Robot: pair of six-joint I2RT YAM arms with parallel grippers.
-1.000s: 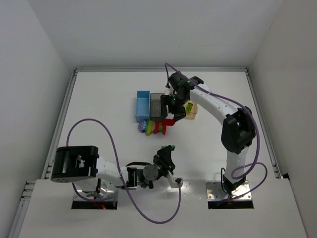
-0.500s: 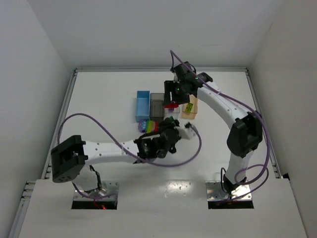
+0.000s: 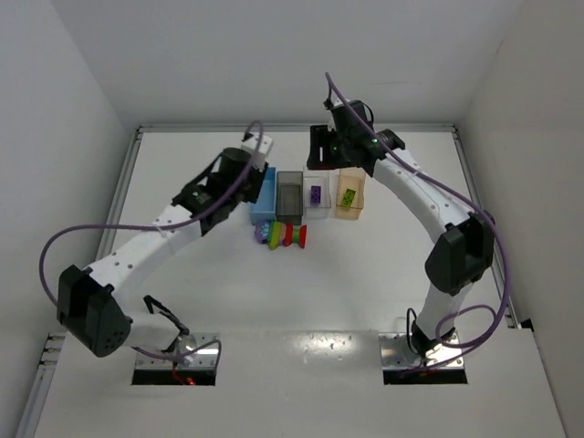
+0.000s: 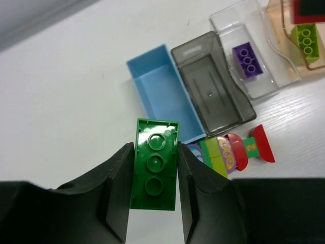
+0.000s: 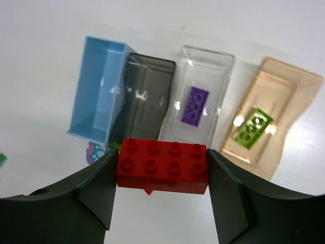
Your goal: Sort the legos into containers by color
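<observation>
Top view: four bins sit in a row just above frame centre, side by side, with a gap between the clear and orange bins. From left to right they are the blue bin [image 3: 264,196], grey bin [image 3: 289,194], clear bin [image 3: 317,206] and orange bin [image 3: 349,210].

The purple brick [image 4: 247,60] lies flat in the clear bin, studs up. The lime brick [image 5: 252,128] lies in the orange bin, studs up and turned at an angle.

A multicoloured stack [image 3: 281,234] lies on the table [image 3: 182,164] just below the blue and grey bins, close to their near ends. It shows purple, green, lime and red pieces, and it is on its side.

The left gripper [image 4: 155,152] is pinching the green brick [image 4: 154,175], one finger on each long side, studs facing the camera. In the left wrist view it is at bottom centre, raised off the table below the blue bin. In the top view it sits at the upper left corner of the blue bin.

The right gripper [image 5: 160,175] is clamped on the red brick [image 5: 161,158], a two-by-four, with fingers on its short ends and studs toward the camera. In the right wrist view it is at lower centre, raised in front of the grey and clear bins. In the top view it sits above the top ends of the clear and orange bins.
</observation>
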